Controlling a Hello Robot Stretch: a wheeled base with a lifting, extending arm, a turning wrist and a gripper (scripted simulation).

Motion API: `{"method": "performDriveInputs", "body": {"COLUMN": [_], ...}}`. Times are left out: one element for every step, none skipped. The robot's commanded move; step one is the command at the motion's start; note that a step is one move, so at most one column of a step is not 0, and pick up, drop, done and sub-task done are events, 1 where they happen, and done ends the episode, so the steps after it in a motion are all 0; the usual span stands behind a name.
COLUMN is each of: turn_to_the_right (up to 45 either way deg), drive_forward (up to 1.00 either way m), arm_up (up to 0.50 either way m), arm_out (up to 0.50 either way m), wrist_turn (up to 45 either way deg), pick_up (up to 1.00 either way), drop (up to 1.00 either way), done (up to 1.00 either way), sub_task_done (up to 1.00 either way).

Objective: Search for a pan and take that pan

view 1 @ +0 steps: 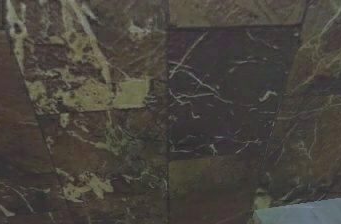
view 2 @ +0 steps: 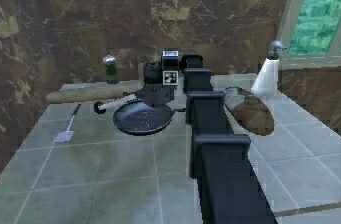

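Arm (view 2: 218, 150): the dark bar runs just beside a brown oval dish (view 2: 250, 112). A sideways sweep would probably knock the dish across the tiles.
Pan (view 2: 143, 121): dark and round, it lies on the countertop (view 2: 58, 175) just left of the arm, close by the gripper. Its low rim gives little to hold, so a lift could let it tip or slide off.
Wooden rod (view 2: 78, 96): tan, it lies just behind the pan's left side. A shoved pan would likely roll it away.
Gripper (view 2: 153, 88): I cannot tell whether the fingers are apart or together. Nor can I tell whether it holds anything — the pan lies right at it. A lift on an unsure grip is the main hazard.
Marble wall (view 1: 98, 90): one — brown, veined, close ahead.
Countertop: one, grey-green tiles.
Window (view 2: 328, 25): one.
Arm: one.
Pan: one.
Oval dish: one.
Wooden rod: one.
Spray bottle (view 2: 269, 72): one, white.
Spatula (view 2: 70, 125): one.
Shaker (view 2: 108, 67): one, small and dark.
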Motion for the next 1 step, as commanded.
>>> {"method": "performDriveInputs", "body": {"turn_to_the_right": [0.0], "drive_forward": [0.00], "arm_up": [0.00], "arm_out": [0.00], "wrist_turn": [18.0], "pick_up": [0.00], "drop": [0.00], "done": [0.00], "sub_task_done": [0.00]}}
